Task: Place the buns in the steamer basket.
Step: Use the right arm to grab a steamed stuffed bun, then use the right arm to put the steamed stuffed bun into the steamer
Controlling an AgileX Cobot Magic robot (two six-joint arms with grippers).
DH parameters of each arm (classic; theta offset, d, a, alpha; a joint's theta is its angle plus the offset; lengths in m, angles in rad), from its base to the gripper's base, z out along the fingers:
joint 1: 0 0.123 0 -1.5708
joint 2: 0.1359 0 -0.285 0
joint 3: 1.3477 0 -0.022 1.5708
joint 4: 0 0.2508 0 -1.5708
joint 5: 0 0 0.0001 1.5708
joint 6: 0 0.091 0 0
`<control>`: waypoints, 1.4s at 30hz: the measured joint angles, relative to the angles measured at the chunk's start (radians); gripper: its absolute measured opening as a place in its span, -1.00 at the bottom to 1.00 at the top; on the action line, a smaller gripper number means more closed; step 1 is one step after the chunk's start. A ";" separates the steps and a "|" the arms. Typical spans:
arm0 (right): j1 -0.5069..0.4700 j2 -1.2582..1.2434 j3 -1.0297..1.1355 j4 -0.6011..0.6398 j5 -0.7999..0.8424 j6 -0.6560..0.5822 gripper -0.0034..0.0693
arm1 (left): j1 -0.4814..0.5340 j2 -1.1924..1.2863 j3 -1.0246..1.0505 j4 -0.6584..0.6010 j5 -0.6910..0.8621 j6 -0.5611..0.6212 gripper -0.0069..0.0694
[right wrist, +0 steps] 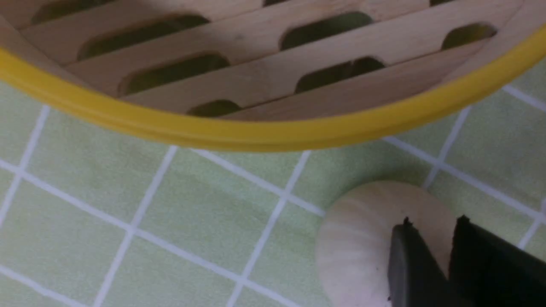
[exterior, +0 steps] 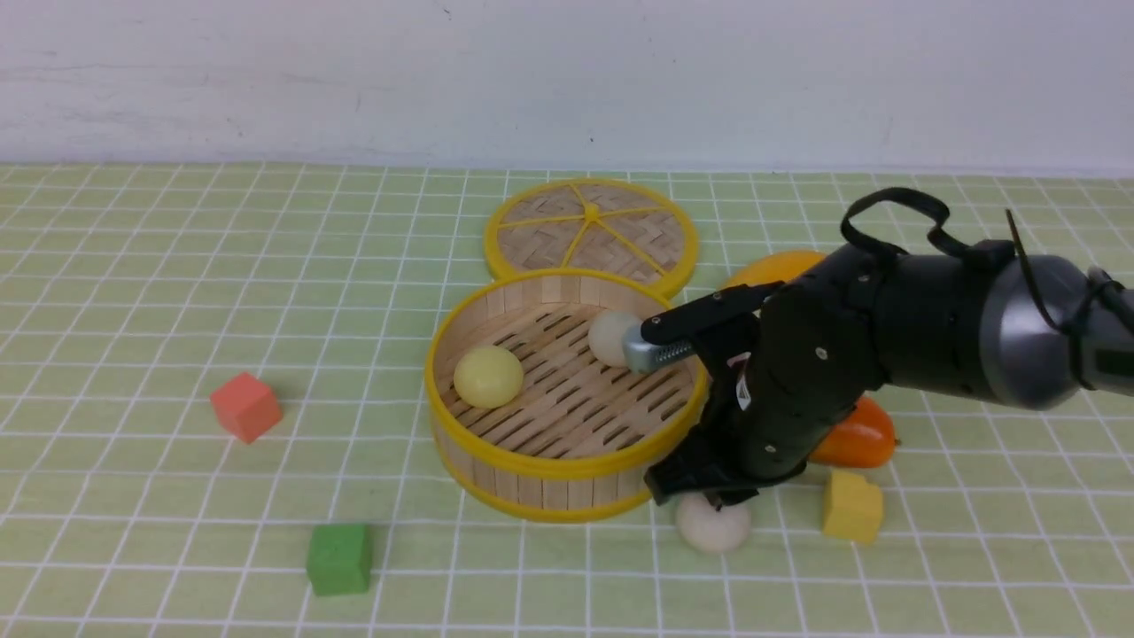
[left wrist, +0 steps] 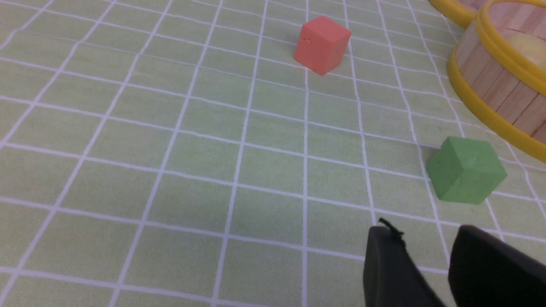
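R gripper (exterior: 716,496) hangs nose-down right over the loose off-white bun (exterior: 713,525), which sits on the checked cloth (exterior: 133,310) just beside the steamer basket (exterior: 540,470), outside its wall. Prob. parked there because this is the one bun not yet in. The pale yellow bun (exterior: 488,376) and second off-white bun (exterior: 611,335) lie on the slat floor past the rim, on the gripper's left. In the R wrist view the fingers (right wrist: 409,264) show only a narrow slot between them, tips over the bun's top. The bun looks wider than that slot, so whether they pinch it, press on it or just hover I can't tell. Bun is a ball w/ no long axis to speak of. Faint streaks cross it but set no heading, so approach angle prob. doesn't matter. Basket sits flat, mouth up, axis vertical, so a lift over the rim and a drop should do. L gripper (left wrist: 426,232) is slightly parted and empty, w/ the green cube (left wrist: 465,175) just ahead of it.
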 joint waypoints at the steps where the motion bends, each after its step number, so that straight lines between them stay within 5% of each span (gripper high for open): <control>1: 0.000 0.000 0.000 0.008 -0.001 0.000 -0.48 | 0.000 0.000 0.000 0.000 0.000 0.000 -0.25; 14: 0.000 0.000 -0.037 0.038 0.083 0.026 -0.18 | 0.000 0.000 0.000 0.000 0.000 0.000 -0.22; 29: 0.000 0.026 -0.040 0.041 0.086 0.026 -0.15 | 0.000 0.000 0.000 0.000 0.000 0.000 -0.20; 35: 0.000 0.044 -0.040 0.036 0.089 0.026 -0.35 | 0.000 0.000 0.001 0.000 0.000 0.000 -0.20; 39: 0.000 0.036 -0.042 0.031 0.103 0.026 -0.77 | 0.000 0.000 0.001 0.000 0.000 0.000 -0.20; 42: 0.000 0.016 -0.043 0.021 0.127 0.025 -0.89 | 0.000 0.000 0.001 0.000 0.000 0.000 -0.20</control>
